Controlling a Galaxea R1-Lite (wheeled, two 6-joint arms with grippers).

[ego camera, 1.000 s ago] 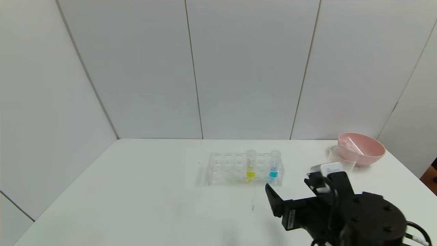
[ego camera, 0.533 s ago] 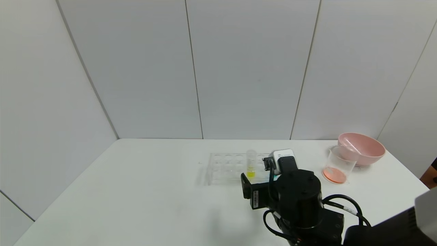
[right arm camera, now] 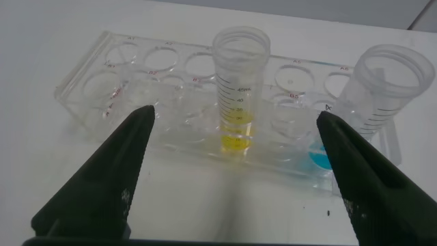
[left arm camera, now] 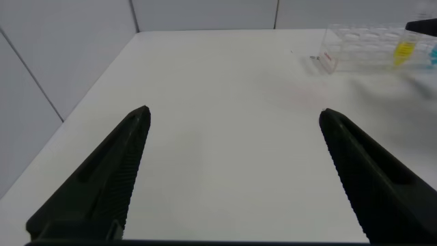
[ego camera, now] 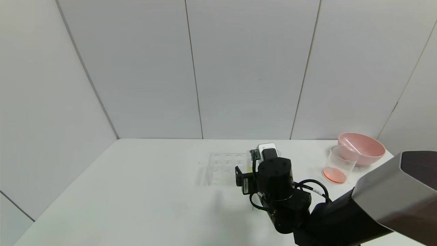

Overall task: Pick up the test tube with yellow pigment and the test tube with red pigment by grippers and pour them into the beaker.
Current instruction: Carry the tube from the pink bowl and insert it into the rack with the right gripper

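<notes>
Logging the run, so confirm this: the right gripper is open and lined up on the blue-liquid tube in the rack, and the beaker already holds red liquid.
One detail is wrong. The right wrist view shows the open right gripper lined up on the test tube with yellow pigment standing in the rack; the blue-liquid tube stands off to one side. The head view confirms the beaker already holds red liquid.

On the tabletop (ego camera: 136,191): rack (right arm camera: 177,89) at centre. In it, yellow tube (right arm camera: 240,89) upright, blue tube (right arm camera: 372,96) to its right. My right gripper (right arm camera: 235,171) just before the rack, the yellow tube between my fingers (right arm camera: 102,184). Far right: beaker (ego camera: 338,165), with the bowl (ego camera: 362,148) behind it, touching. My left gripper (left arm camera: 235,171) off left, above the tabletop.
</notes>
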